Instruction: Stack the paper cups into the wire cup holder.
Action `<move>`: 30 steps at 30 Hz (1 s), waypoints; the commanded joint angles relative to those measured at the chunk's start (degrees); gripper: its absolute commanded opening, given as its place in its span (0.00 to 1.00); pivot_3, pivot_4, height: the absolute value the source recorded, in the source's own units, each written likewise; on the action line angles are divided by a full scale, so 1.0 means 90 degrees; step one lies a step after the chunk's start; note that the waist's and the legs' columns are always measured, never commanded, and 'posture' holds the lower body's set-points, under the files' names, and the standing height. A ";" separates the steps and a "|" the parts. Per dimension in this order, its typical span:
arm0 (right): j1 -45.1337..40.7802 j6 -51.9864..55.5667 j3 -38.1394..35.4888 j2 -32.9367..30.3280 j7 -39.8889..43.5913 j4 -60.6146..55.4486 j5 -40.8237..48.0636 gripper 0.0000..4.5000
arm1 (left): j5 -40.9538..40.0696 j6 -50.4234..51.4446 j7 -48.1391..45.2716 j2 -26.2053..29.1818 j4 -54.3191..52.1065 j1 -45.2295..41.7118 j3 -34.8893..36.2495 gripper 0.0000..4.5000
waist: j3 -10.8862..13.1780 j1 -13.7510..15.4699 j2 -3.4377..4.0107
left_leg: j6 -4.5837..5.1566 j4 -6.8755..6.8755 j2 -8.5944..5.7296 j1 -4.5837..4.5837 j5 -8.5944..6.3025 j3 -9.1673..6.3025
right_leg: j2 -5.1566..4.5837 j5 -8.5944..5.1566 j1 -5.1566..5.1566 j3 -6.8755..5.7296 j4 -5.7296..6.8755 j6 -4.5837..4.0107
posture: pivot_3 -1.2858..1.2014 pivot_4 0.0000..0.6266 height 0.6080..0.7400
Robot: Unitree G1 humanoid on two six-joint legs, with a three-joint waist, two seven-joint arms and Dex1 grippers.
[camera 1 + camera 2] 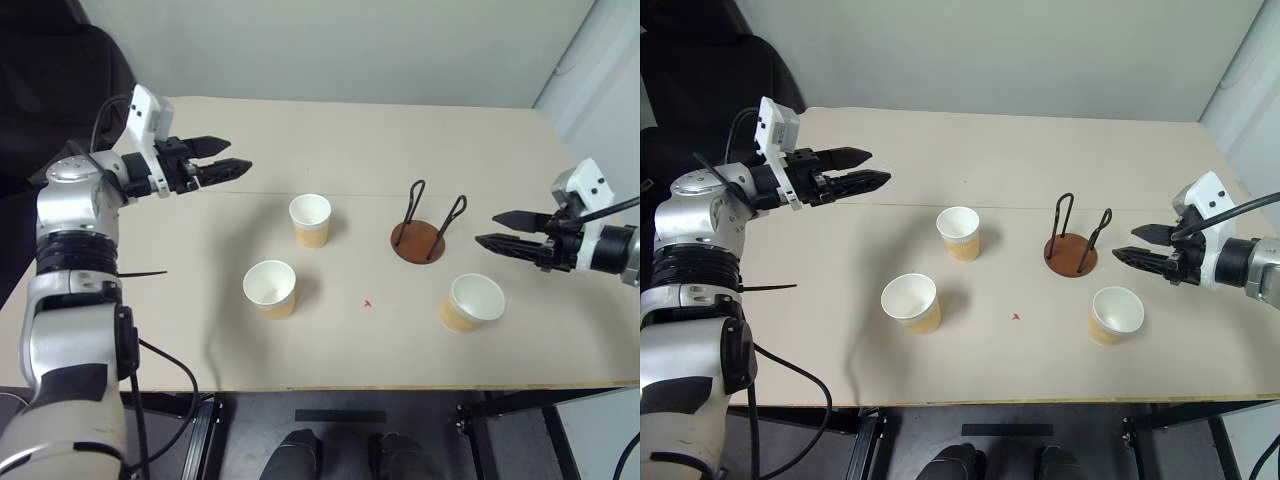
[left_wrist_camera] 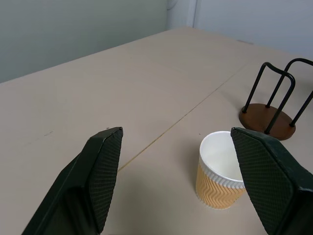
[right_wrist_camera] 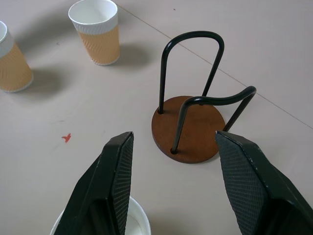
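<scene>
Cups [image 1: 310,220] stand apart on worktop [image 1: 330,140], three, mouths up, ready to grab. Holder [image 1: 418,241] sits empty between them. Left end effector [image 1: 222,158] wide, in air, aims at far cup. Right end effector [image 1: 493,229] wide, empty, beside holder, over near cup [image 1: 473,302].

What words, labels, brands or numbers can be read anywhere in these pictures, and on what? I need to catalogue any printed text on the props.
None: no readable text in any view.
The three paper cups bear only a zigzag ribbing, no print.
The wire cup holder is unmarked.
The table carries one small red mark, a sign, not a letter or number.
The left gripper and right gripper show no label.
</scene>
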 commanded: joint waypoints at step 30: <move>-0.0618 0.1310 -0.0131 0.0079 -0.0622 -0.0053 0.0769 0.59 | -0.0272 0.0490 -0.2182 -0.0717 -0.2061 -0.0187 -0.0735 0.84 | 0.0000 -0.0041 0.0000 | 0.0010 0.0015 0.0003 -0.0022 -0.0002 0.0010 | 0.0001 0.0003 -0.0023 0.0007 0.0012 0.0013 | 0.52 0.24 1.00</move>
